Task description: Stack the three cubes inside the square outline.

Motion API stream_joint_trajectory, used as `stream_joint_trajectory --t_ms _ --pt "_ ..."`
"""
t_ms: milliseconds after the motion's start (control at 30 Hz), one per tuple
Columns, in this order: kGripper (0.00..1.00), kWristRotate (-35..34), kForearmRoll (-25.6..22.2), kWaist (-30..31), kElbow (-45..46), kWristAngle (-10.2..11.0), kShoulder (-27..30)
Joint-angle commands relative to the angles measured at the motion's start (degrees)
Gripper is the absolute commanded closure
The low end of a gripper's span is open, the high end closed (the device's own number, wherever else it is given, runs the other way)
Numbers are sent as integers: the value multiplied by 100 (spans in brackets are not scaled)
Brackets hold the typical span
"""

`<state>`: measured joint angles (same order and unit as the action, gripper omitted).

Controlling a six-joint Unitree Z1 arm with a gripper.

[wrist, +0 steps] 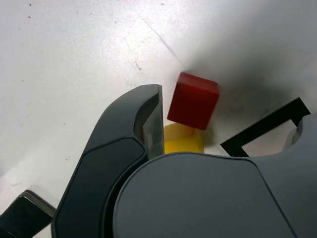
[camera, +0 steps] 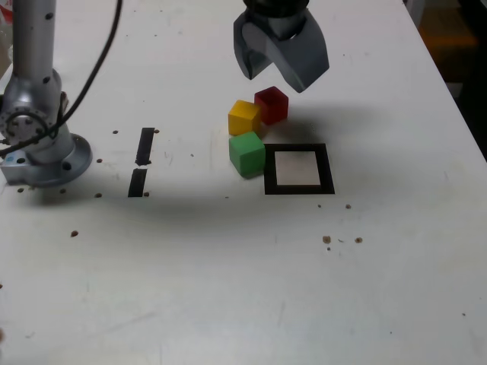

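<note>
Three cubes sit touching in a cluster on the white table: the red cube [camera: 272, 105] farthest back, the yellow cube [camera: 244, 116] to its left in the exterior view, and the green cube [camera: 247, 153] nearest the camera. The square outline [camera: 298, 188], black tape with a white centre, lies just to the exterior view's right of the green cube and holds nothing. My gripper [camera: 275, 80] hangs open in the air above the red and yellow cubes, gripping nothing. The wrist view shows the red cube [wrist: 194, 100], part of the yellow cube [wrist: 182, 140] and a corner of the outline [wrist: 262, 130] between the spread fingers [wrist: 148, 124]; the green cube is hidden there.
The arm's silver base [camera: 38, 144] stands at the exterior view's left with a black cable running up from it. Two short black tape strips [camera: 145, 146] lie between the base and the cubes. Small brown specks [camera: 327, 239] dot the table. The table's edge runs along the exterior view's right.
</note>
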<state>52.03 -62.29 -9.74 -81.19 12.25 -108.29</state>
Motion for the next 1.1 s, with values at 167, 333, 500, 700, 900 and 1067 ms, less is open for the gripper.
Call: stream_joint_trajectory --t_ms 167,333,500,700,900,1067 --pt "4 80 159 -142 -19 31 -288" --pt "4 77 205 -146 -17 17 -364" --pt "4 71 265 -197 19 -14 -416" --pt "4 71 357 -293 105 -28 -484" --pt "4 71 447 -309 194 -41 -514" --pt "5 71 524 -309 296 -49 -533"
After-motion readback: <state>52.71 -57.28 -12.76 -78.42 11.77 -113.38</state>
